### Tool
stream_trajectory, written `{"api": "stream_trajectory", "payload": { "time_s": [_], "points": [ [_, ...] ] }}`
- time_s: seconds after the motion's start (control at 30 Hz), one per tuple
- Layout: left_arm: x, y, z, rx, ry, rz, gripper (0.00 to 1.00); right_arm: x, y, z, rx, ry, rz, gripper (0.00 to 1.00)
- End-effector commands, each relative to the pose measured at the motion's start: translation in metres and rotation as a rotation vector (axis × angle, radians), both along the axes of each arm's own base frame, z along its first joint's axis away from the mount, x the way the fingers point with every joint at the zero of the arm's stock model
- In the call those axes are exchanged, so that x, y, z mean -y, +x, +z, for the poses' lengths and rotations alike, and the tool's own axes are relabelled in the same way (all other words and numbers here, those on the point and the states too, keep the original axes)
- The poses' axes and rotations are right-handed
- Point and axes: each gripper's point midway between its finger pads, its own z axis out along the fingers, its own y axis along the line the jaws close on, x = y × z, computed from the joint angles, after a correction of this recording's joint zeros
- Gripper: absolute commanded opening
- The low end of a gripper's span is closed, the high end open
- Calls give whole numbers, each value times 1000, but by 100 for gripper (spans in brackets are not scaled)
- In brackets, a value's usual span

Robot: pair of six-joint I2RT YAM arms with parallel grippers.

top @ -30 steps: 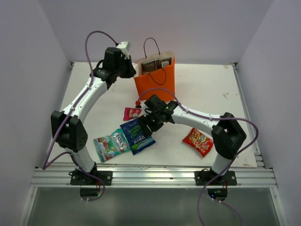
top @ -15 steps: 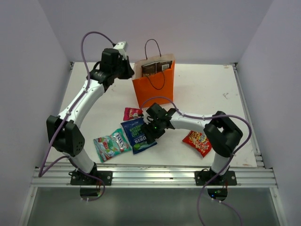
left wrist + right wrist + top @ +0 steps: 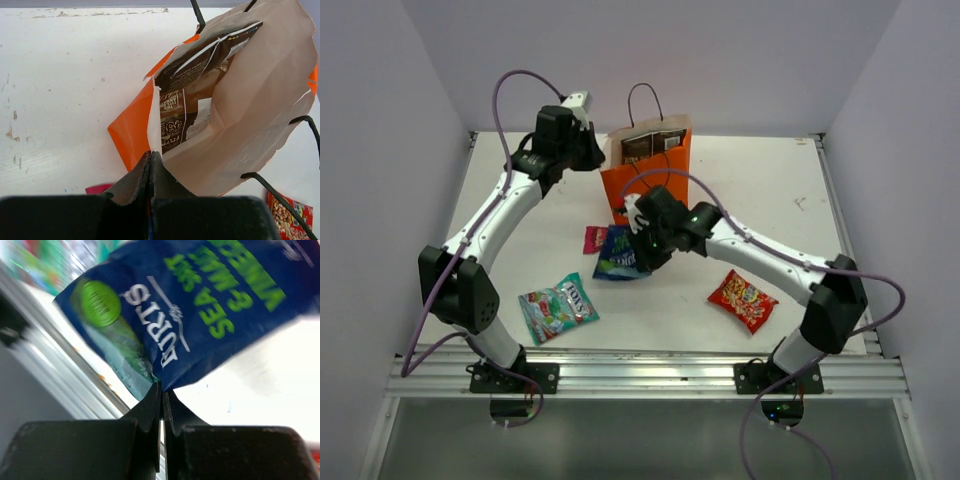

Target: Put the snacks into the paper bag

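Right arm (image 3: 760,258) stretches long and low from the near right corner toward the middle of the tabletop (image 3: 770,190), wrist tipped down. The right fingers (image 3: 157,399) are pinched tight on the bottom edge of the blue packet (image 3: 200,310). From above, that blue packet (image 3: 620,255) hangs crumpled at the wrist, just in front of the paper bag (image 3: 655,180), and looks to be off the tabletop.

Over on the other side, the left arm (image 3: 505,210) climbs from the near left corner, elbow out toward the left edge, forearm reaching up and in to the bag's left rim. The left fingers (image 3: 142,175) are closed on the torn edge of the paper bag (image 3: 250,115), clamping the paper between them and keeping the mouth wide.

Inside the bag the dark brown packet (image 3: 185,110) stands on end against the wall. The bag itself stands upright near the far edge.

On the tabletop, the pink-red packet (image 3: 594,238) lies just left of the blue one. The teal-green packet (image 3: 558,306) lies flat toward the near left corner. The red-orange packet (image 3: 743,300) lies flat toward the near edge, under the right forearm's line.
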Motion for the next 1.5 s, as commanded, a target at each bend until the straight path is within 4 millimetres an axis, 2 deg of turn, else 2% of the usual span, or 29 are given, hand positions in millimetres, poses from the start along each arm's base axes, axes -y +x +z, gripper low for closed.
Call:
{"api": "stream_trajectory", "payload": {
  "time_s": [0.0,0.03,0.07,0.1,0.17,0.2,0.3,0.37,0.57,0.73,0.83,1.0,1.07,1.1,1.13,1.27,1.3,1.43,1.47],
  "points": [
    [0,-5,19,46,-22,-4,0,16,15,141,257,118,-48,0],
    [0,-5,19,48,-23,-2,0,14,21,184,326,176,-60,0],
    [0,-5,20,49,-25,-1,0,26,19,195,342,139,-68,0],
    [0,-5,20,48,-27,-2,0,23,23,229,393,186,-70,0],
    [1,-4,23,55,-30,-3,0,34,29,249,449,162,-95,0],
    [0,-3,23,58,-28,-1,0,34,33,273,498,202,-110,0],
    [1,-2,26,63,-32,-4,0,33,52,288,595,204,-141,0],
    [2,-2,29,69,-37,-6,0,26,70,290,659,196,-144,0],
    [6,-4,41,87,-57,-21,0,10,134,267,681,195,-155,0],
    [13,-8,45,101,-65,-53,0,25,182,255,686,199,-219,0],
    [17,-11,46,102,-64,-63,0,30,203,251,687,195,-243,0],
    [21,-14,49,107,-69,-79,0,33,221,242,669,193,-267,0],
    [22,-15,48,105,-69,-83,0,32,229,229,641,180,-281,0],
    [21,-15,48,104,-70,-83,0,31,231,234,646,187,-287,0],
    [22,-16,48,104,-70,-84,0,30,232,222,611,162,-286,0],
    [22,-16,49,109,-72,-86,0,23,227,221,588,198,-260,0],
    [23,-16,49,108,-76,-87,0,23,227,207,563,179,-256,0],
    [24,-14,48,105,-75,-87,0,25,221,181,514,135,-238,0],
    [24,-14,48,106,-76,-87,0,28,218,179,509,132,-236,0]
  ]
}}
